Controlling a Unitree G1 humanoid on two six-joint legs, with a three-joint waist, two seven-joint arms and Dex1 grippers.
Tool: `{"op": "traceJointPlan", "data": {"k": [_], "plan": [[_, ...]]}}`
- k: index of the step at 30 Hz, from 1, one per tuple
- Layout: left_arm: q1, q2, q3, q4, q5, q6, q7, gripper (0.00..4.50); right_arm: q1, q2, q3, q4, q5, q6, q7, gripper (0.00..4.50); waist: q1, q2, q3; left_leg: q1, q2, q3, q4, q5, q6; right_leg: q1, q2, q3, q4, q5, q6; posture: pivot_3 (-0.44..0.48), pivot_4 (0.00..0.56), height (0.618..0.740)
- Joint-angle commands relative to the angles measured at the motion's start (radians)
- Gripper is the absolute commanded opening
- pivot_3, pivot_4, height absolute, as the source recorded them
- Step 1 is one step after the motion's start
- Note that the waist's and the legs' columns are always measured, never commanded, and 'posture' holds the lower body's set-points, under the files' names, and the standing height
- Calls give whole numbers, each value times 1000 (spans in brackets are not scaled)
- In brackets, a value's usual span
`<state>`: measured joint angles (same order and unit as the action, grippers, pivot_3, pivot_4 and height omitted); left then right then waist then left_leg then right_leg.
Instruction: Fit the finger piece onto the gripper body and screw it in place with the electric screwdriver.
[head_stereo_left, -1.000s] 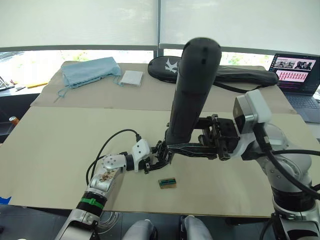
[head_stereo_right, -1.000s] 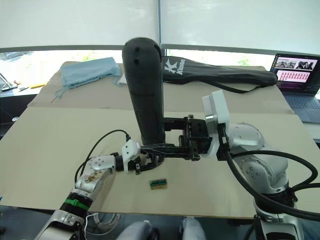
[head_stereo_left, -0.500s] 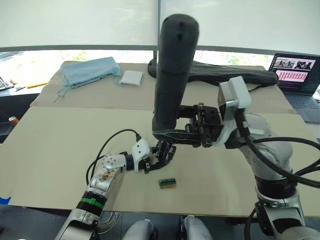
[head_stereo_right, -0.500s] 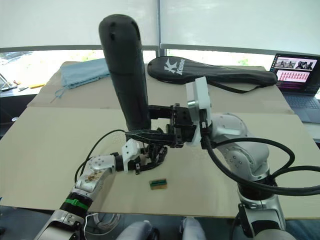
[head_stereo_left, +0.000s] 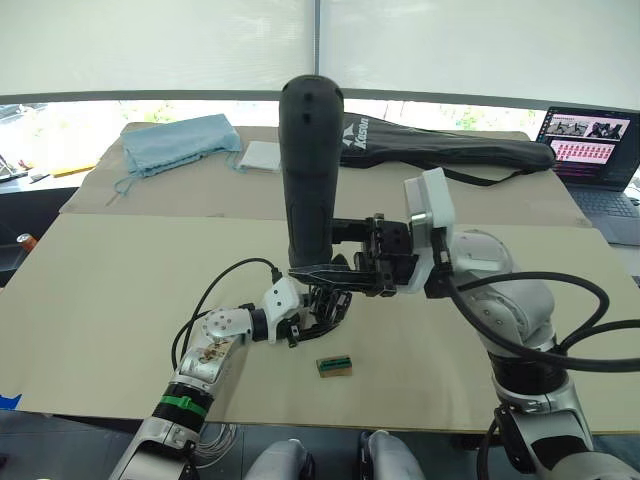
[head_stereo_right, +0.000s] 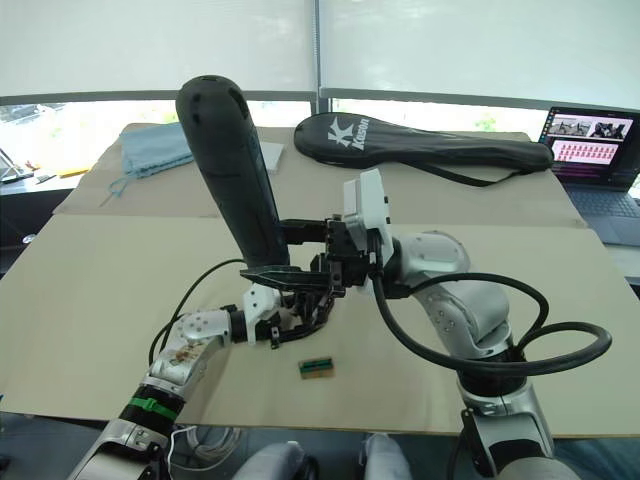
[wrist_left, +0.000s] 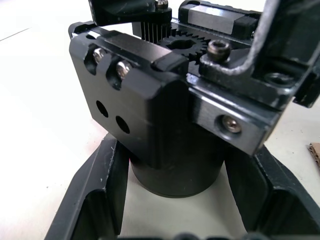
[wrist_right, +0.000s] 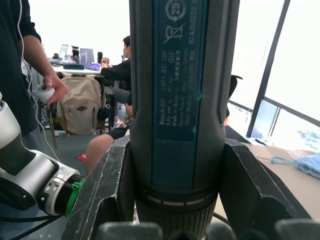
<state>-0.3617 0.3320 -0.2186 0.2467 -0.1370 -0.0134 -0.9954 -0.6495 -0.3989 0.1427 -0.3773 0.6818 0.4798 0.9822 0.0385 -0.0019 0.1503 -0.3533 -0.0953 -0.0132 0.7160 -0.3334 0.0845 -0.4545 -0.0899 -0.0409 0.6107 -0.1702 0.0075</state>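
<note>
The right pincer (head_stereo_left: 318, 274) is clenched around the lower end of the electric screwdriver (head_stereo_left: 309, 170), which stands nearly upright over the middle of the counter (head_stereo_left: 100, 300), its rounded end uppermost and leaning slightly to the left; in the right wrist view the two black fingers (wrist_right: 107, 195) press against either side of the tool's barrel, just below its blue label. Directly beneath the screwdriver, on the near part of the counter, the left pincer (head_stereo_left: 322, 312) is grasping the gripper body (wrist_left: 165, 110), with one finger on each side of its round black base as the left wrist view shows. That view also shows a black block with two silver screws and two empty holes on the gripper body's upper part, beside a small toothed gear. The screwdriver's tip is hidden among the black parts, so whether the bit touches a screw cannot be told, and the finger piece cannot be made out separately. A small green-brown box (head_stereo_left: 334, 366) lies on the counter just nearer than the left pincer. On the far side of the counter lie a light blue cloth (head_stereo_left: 178, 140), a white folded cloth (head_stereo_left: 261, 156) and a black racket bag (head_stereo_left: 450, 152), and an open laptop (head_stereo_left: 592, 150) stands at the far right.
</note>
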Motion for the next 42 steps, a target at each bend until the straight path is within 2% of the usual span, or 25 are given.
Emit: {"op": "traceJointPlan", "data": {"k": [1,42], "plan": [[13,1,-26,19,20,28,5,2281,-23,12,-21,-15,-6,-49,6,1916,0,0,0,0,0,0,0,0,0,0,0,0,0,0,0,0,150,740],[42,7,-35,29,24,28,-1,2281,-8,20,4,8,-93,-55,29,1916,-4,0,0,0,0,0,0,0,0,0,0,0,0,0,0,0,150,740]]}}
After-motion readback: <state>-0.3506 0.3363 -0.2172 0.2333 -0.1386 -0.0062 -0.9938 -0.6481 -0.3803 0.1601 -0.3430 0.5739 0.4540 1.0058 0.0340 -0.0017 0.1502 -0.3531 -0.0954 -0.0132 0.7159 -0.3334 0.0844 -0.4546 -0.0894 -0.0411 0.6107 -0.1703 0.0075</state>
